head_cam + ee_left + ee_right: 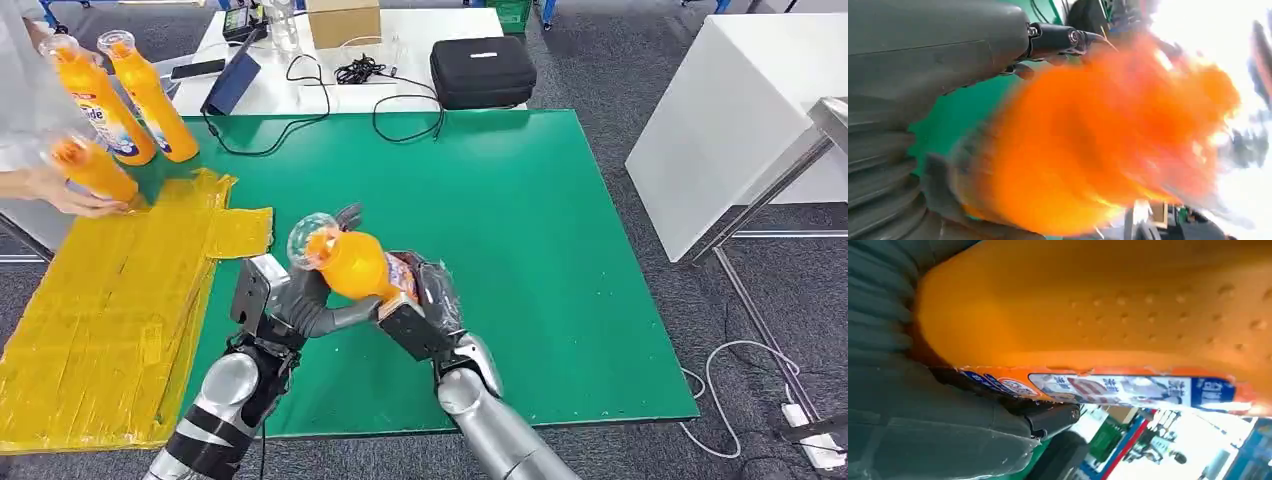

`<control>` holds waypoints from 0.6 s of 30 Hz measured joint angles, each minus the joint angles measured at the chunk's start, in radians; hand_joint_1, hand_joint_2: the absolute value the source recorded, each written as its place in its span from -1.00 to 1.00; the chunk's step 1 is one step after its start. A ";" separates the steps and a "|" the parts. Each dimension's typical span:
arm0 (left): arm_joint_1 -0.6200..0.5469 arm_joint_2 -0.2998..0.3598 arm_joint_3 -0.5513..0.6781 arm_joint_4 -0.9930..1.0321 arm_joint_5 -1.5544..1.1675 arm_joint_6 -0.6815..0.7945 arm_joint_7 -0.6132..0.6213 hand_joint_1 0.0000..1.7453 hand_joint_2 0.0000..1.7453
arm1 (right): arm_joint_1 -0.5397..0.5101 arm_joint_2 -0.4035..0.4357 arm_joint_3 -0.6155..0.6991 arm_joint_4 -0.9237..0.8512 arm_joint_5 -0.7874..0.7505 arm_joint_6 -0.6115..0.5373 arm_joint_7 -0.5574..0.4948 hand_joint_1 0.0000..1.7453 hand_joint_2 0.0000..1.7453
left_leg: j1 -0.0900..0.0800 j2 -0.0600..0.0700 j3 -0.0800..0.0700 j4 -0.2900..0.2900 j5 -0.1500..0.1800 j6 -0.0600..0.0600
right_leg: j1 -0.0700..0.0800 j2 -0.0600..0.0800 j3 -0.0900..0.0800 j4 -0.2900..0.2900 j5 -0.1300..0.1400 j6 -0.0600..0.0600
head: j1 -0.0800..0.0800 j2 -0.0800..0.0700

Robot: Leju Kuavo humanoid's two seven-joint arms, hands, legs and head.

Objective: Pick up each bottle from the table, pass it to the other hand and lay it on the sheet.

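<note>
Bottle lies between both hands, right hand gripping its base, left hand seemingly clasping its neck.

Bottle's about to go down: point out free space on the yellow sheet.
The yellow sheet is bare across its middle and near end, left of the left hand. Its far end is crowded: a person's hand holds bottles there.

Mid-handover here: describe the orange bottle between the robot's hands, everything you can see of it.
The orange bottle looks like plastic, with a clear cap at its neck end and a blue, red and white label near its base. It lies tilted above the green mat, cap toward the yellow sheet. The right hand grips its labelled lower body; the left hand wraps under the neck end. The right wrist view shows small dimples on its side.
</note>
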 measured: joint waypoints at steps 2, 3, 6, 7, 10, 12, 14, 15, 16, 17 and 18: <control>-0.005 0.002 -0.001 0.002 0.002 0.003 -0.001 -1.00 1.00 | -0.011 0.013 0.019 0.027 0.016 -0.012 0.000 1.00 1.00 | 0.000 0.000 0.000 0.000 0.000 0.000 | 0.000 0.000 0.000 0.000 0.000 0.000 | 0.000 0.000; -0.005 0.002 -0.002 0.002 0.003 0.003 -0.003 -1.00 1.00 | -0.019 0.018 0.030 0.044 0.025 -0.015 0.001 1.00 1.00 | 0.000 0.000 0.000 0.000 0.000 0.000 | 0.000 0.000 -0.001 0.000 0.000 0.000 | 0.000 0.000; -0.007 0.002 -0.005 0.003 0.013 0.002 -0.007 -1.00 1.00 | -0.032 0.032 0.057 0.082 0.032 -0.015 0.004 1.00 1.00 | 0.000 0.000 0.000 0.000 0.000 0.000 | 0.000 0.000 -0.001 0.000 0.000 0.000 | 0.000 0.000; -0.007 0.003 -0.005 0.003 0.013 0.002 -0.008 -1.00 1.00 | -0.037 0.034 0.060 0.089 0.032 -0.016 0.006 1.00 1.00 | 0.000 0.000 0.000 0.000 0.000 0.000 | 0.000 0.000 -0.001 0.000 0.000 0.000 | 0.000 0.000; -0.007 0.005 -0.005 0.005 0.014 0.002 -0.008 -1.00 1.00 | -0.048 0.037 0.066 0.110 0.031 -0.015 0.006 1.00 1.00 | 0.000 0.000 0.000 0.000 0.000 0.000 | 0.000 0.000 -0.001 0.000 0.000 0.000 | 0.000 0.000; -0.007 0.005 -0.005 0.008 0.016 0.001 -0.008 -1.00 1.00 | -0.055 0.037 0.071 0.120 0.029 -0.013 0.007 1.00 1.00 | 0.000 0.000 0.000 0.000 0.000 0.000 | 0.000 0.000 -0.001 0.000 0.000 0.000 | 0.000 0.000; -0.007 0.007 -0.005 0.009 0.021 0.000 -0.009 -1.00 1.00 | -0.062 0.039 0.075 0.132 0.028 -0.013 0.009 1.00 1.00 | 0.000 0.000 0.000 0.000 0.000 0.000 | 0.000 0.000 -0.001 0.000 0.000 0.000 | 0.000 0.000; -0.007 0.007 -0.005 0.009 0.026 -0.001 -0.010 -1.00 1.00 | -0.066 0.039 0.078 0.138 0.026 -0.013 0.010 1.00 1.00 | 0.000 0.000 0.000 0.000 0.000 0.000 | 0.000 0.000 -0.001 0.000 0.000 0.000 | 0.000 0.000; -0.007 0.007 -0.005 0.009 0.029 -0.002 -0.011 -1.00 1.00 | -0.069 0.040 0.081 0.144 0.025 -0.013 0.010 1.00 1.00 | 0.000 0.000 0.000 0.000 0.000 0.000 | 0.000 0.000 -0.001 0.000 0.000 0.000 | 0.000 0.000; -0.007 0.007 -0.005 0.009 0.033 -0.002 -0.012 -1.00 1.00 | -0.073 0.040 0.084 0.148 0.023 -0.013 0.009 1.00 1.00 | 0.000 0.000 0.000 0.000 0.000 0.000 | 0.000 0.000 -0.001 0.000 0.000 0.000 | 0.000 0.000; -0.007 0.007 -0.005 0.009 0.036 -0.002 -0.013 0.74 1.00 | -0.075 0.041 0.085 0.152 0.022 -0.013 0.008 1.00 1.00 | 0.000 0.000 0.000 0.000 0.000 0.000 | 0.000 0.000 -0.001 0.000 0.000 0.000 | 0.000 0.000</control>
